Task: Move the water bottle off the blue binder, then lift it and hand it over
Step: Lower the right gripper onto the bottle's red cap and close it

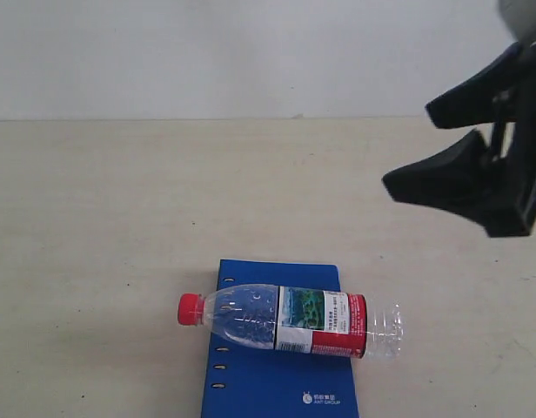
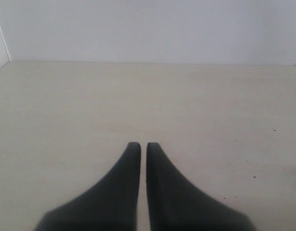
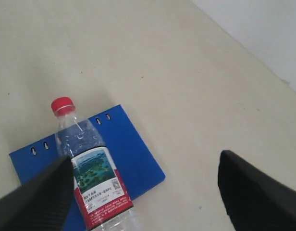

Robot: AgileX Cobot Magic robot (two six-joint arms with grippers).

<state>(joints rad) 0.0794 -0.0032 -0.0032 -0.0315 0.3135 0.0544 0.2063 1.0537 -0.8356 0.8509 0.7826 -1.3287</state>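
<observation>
Pale, bare surface (image 1: 94,218) runs back to a plain white wall, and the only items on it sit near us, a little right of the middle. The blue binder (image 1: 277,392) lies flat with its riveted spine edge on the left, its near end cut off by the frame. The water bottle (image 1: 290,320) lies on its side across the binder, touching it. Its red cap pokes out past the spine on the left and its clear base overhangs the right edge.

We judge the first step, clearing the bottle off the binder, as not yet begun. The right pincer (image 1: 407,146) hangs in the air to the right of the bottle and farther back, well apart from it. It is released wide and holds nothing. Its wrist view looks down on the bottle between the spread fingers. The left pincer (image 2: 143,144) is clenched to a thin slit, grasps nothing, and faces only bare surface.

Next, we think the right pincer needs to come down and toward us, with its fingers straddling the bottle's round body across the label. It should close firmly enough that the bottle does not roll, then carry it onto the bare surface beside the binder. For the later handover, the left pincer would have to release first.
</observation>
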